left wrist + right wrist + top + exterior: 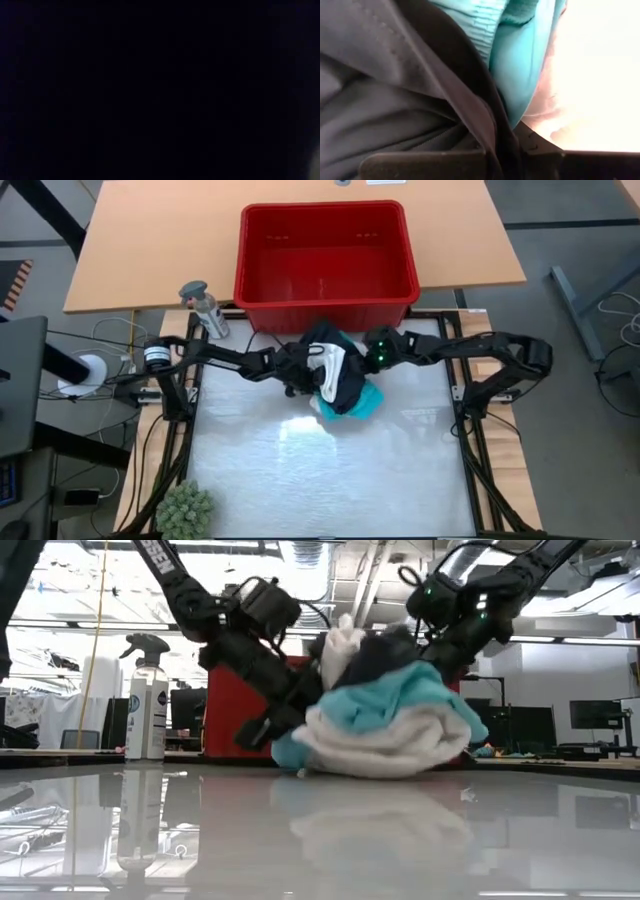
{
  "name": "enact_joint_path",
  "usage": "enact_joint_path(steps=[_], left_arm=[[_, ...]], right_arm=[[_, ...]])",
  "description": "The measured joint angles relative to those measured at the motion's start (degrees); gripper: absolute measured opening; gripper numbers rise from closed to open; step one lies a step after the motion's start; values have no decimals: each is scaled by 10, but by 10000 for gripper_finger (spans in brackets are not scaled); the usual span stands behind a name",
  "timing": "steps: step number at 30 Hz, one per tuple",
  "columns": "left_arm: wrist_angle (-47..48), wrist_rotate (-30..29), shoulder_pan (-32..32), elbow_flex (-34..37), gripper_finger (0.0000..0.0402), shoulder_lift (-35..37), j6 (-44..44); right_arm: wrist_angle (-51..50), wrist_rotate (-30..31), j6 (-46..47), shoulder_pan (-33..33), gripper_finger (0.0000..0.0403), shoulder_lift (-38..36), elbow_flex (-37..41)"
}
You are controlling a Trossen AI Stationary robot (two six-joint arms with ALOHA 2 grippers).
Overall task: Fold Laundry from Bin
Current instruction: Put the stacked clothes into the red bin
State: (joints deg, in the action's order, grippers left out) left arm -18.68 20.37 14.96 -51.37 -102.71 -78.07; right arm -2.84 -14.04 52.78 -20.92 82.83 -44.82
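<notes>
- Two dark, slim jointed arms, left arm and right arm, black all over.
- White lettering runs along one arm's upper link in the low view.
- A green light glows on the right wrist.
- Black cables loop beside the wrists.

Laundry: soft cloth, matt; turquoise piece ribbed at hem, black garment smooth with stitched seam. Bin: red plastic, slightly glossy. Work surface: smooth, glossy, reflective. Table behind: matt wood. Spray bottle: clear plastic.
</notes>
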Motion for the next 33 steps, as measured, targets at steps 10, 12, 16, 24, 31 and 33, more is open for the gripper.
enact_joint_path(steps=[10, 12, 16, 24, 31, 33], left_arm=[[-3, 7, 0, 0, 57, 87, -73], [3, 4, 0, 0, 57, 109, -83], [5, -6, 1, -1, 57, 151, -105], [10, -44, 8, -5, 57, 213, -156], [63, -38, 37, -69, 57, 222, -164], [126, -24, 53, -108, 57, 222, -145]], right_arm=[[-49, 3, 13, 9, 42, -69, -54], [-70, 3, 4, 10, 42, -74, -81], [-121, 4, -22, 10, 42, -76, -143], [-176, 5, -73, 0, 37, -76, -258], [-176, -12, -96, -23, 34, -53, -307], [-175, -23, -108, -32, 34, -37, -327]])
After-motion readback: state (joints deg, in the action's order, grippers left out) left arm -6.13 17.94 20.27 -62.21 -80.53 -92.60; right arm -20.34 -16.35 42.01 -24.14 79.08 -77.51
